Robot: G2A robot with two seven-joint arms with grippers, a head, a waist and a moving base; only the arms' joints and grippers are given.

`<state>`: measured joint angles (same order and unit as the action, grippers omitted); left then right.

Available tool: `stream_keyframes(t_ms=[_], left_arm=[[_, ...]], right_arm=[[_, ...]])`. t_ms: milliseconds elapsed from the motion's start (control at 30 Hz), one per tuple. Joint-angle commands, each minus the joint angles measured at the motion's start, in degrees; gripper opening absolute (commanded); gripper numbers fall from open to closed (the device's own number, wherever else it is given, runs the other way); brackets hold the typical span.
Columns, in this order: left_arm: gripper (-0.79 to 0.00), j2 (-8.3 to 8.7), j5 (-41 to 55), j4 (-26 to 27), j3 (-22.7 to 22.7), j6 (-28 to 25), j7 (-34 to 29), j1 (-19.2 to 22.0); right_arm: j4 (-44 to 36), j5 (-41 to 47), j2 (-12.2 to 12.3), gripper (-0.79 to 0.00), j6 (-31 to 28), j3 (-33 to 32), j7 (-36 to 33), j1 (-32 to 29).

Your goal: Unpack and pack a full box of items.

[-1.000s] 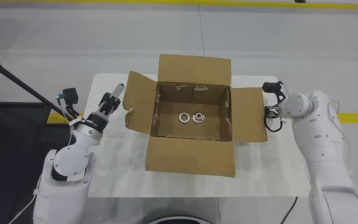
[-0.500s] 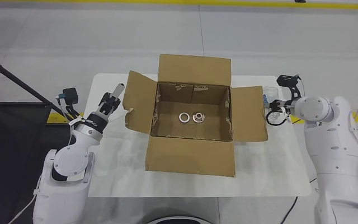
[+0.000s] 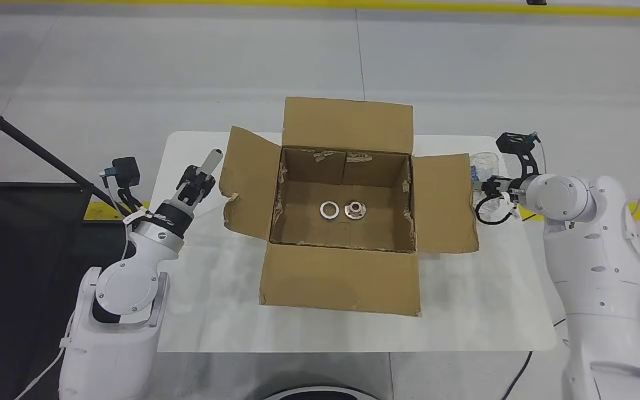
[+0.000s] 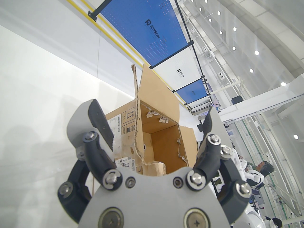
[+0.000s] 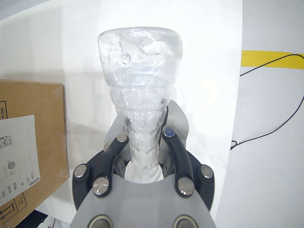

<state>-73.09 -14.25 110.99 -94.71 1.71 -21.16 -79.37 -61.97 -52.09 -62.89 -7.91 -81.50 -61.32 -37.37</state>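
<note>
One open cardboard box (image 3: 345,215), two ring-shaped items (image 3: 328,210) (image 3: 354,209), one clear plastic bottle (image 5: 140,67).
Box set mid-table (image 3: 215,300), all four flaps spread; both ring-shaped items side by side on its floor. Bottle clamped at its narrow end in the right gripper (image 5: 142,129), over the table just beside the box's right flap; long axis in line with the gripper's, broad base pointing away from the wrist. Left gripper (image 4: 153,112) spread wide, grasping nothing, near the left flap.

The top camera looks down on the box (image 3: 340,280); close wrist cameras at its 9 and 3 o'clock both catch it.
</note>
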Motion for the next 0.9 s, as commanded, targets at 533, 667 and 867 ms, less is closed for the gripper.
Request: stream_keyframes(t_ms=[533, 667, 867], left_arm=[[0.000, 0.00, 0.00, 0.00, 0.00, 0.00, 0.00, 0.00], [0.000, 0.00, 0.00, 0.00, 0.00, 0.00, 0.00, 0.00], [0.000, 0.00, 0.00, 0.00, 0.00, 0.00, 0.00, 0.00]], right_arm=[[0.00, 0.00, 0.00, -0.785, 0.00, 0.00, 0.00, 0.00], [-0.66, 0.26, 0.00, -0.785, 0.31, 0.08, 1.69, -1.04], [-2.24, 3.87, 0.50, -0.785, -0.34, -1.97, 1.99, -2.04]])
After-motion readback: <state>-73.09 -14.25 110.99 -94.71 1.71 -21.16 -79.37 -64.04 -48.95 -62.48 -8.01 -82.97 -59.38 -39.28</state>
